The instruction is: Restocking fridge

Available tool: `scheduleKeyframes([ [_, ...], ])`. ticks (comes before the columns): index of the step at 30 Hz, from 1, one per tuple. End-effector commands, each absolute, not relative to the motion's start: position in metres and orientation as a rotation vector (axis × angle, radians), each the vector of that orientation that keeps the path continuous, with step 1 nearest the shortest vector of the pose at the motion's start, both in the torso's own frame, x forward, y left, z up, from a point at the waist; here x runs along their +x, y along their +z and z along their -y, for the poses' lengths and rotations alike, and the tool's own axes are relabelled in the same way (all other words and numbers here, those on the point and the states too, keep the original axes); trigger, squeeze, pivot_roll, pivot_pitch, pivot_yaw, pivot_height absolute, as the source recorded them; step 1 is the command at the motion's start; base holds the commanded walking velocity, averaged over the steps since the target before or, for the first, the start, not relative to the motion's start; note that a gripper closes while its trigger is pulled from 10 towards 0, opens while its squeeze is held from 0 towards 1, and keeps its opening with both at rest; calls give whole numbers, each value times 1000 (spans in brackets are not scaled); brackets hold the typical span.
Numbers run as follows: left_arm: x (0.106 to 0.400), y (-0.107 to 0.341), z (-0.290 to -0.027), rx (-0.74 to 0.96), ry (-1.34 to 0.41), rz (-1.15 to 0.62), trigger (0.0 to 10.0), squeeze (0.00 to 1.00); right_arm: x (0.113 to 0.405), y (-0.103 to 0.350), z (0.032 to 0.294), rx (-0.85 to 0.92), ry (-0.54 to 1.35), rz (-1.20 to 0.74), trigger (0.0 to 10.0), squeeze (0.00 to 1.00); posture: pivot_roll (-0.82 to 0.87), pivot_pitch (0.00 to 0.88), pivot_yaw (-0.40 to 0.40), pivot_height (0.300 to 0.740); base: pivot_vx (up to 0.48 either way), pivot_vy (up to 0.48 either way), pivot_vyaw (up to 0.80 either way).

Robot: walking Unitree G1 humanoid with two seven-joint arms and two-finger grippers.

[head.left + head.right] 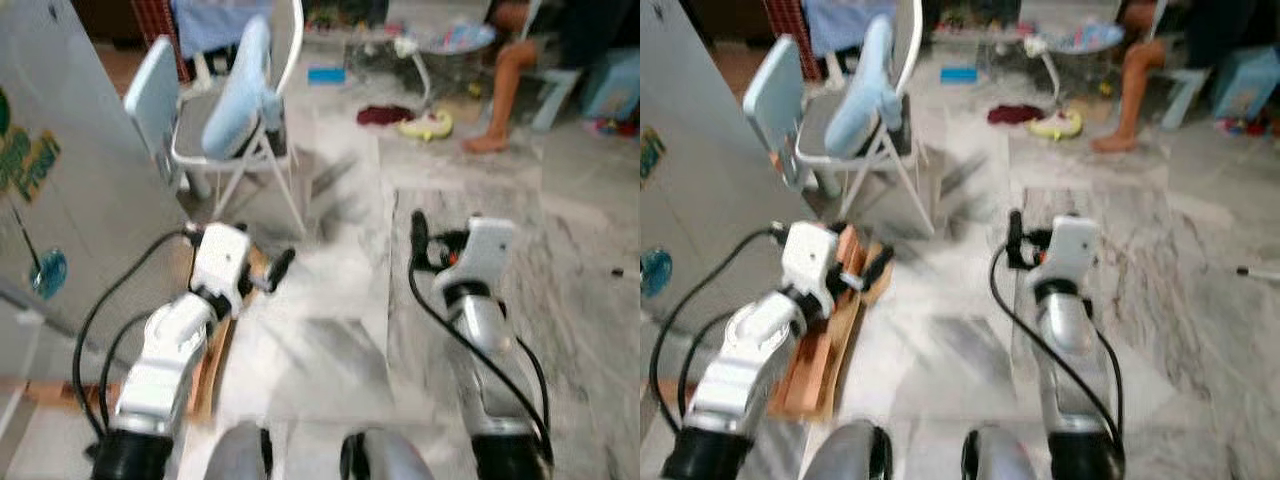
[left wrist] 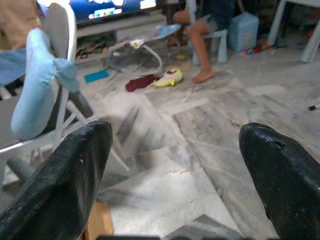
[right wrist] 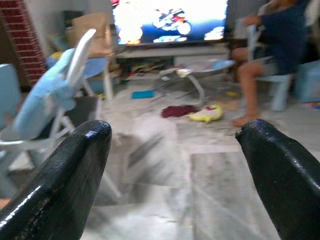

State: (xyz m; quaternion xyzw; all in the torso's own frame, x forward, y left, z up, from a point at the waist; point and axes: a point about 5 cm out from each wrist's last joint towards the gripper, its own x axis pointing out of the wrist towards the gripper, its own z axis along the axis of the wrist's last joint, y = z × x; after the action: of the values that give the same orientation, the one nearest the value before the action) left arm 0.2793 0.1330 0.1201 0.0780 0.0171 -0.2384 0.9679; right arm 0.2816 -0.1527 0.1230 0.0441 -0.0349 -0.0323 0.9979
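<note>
A grey fridge door (image 1: pixel 70 170) with stickers stands at my left, seen side-on. My left gripper (image 1: pixel 272 270) is held out high over the marble floor (image 1: pixel 330 330), beside the fridge. It is open, and nothing lies between its black fingers (image 2: pixel 65 185). My right gripper (image 1: pixel 424 242) reaches forward at the same height over the floor, and it too is open and empty, its fingers (image 3: pixel 60 185) spread wide. The head views are blurred. No food or item to stock can be made out.
A white folding chair (image 1: pixel 235 110) draped with light blue cloth stands just ahead on the left. A wooden board (image 1: pixel 825 345) lies on the floor by the fridge. A person (image 1: pixel 525 50) sits at the back right near a baby bouncer (image 1: pixel 450 40), a yellow toy (image 1: pixel 425 125) and a red cloth (image 1: pixel 383 114).
</note>
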Motion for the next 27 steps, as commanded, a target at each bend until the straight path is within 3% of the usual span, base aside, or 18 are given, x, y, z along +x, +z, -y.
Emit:
scheduleKeyframes([
  [1,280,121,-138,180,-470,-38,10000,0,282,123,146,93,-45,73,10000,0,-10,124,-32,740,0,0,0],
  [12,276,114,-157,177,-396,-59,10000,0,284,121,153,75,-58,62,10000,0,-9,110,-40,740,0,23,0],
  [27,260,108,-164,190,-394,-82,10000,0,287,117,152,70,-55,48,10000,0,4,104,-47,740,0,461,0],
])
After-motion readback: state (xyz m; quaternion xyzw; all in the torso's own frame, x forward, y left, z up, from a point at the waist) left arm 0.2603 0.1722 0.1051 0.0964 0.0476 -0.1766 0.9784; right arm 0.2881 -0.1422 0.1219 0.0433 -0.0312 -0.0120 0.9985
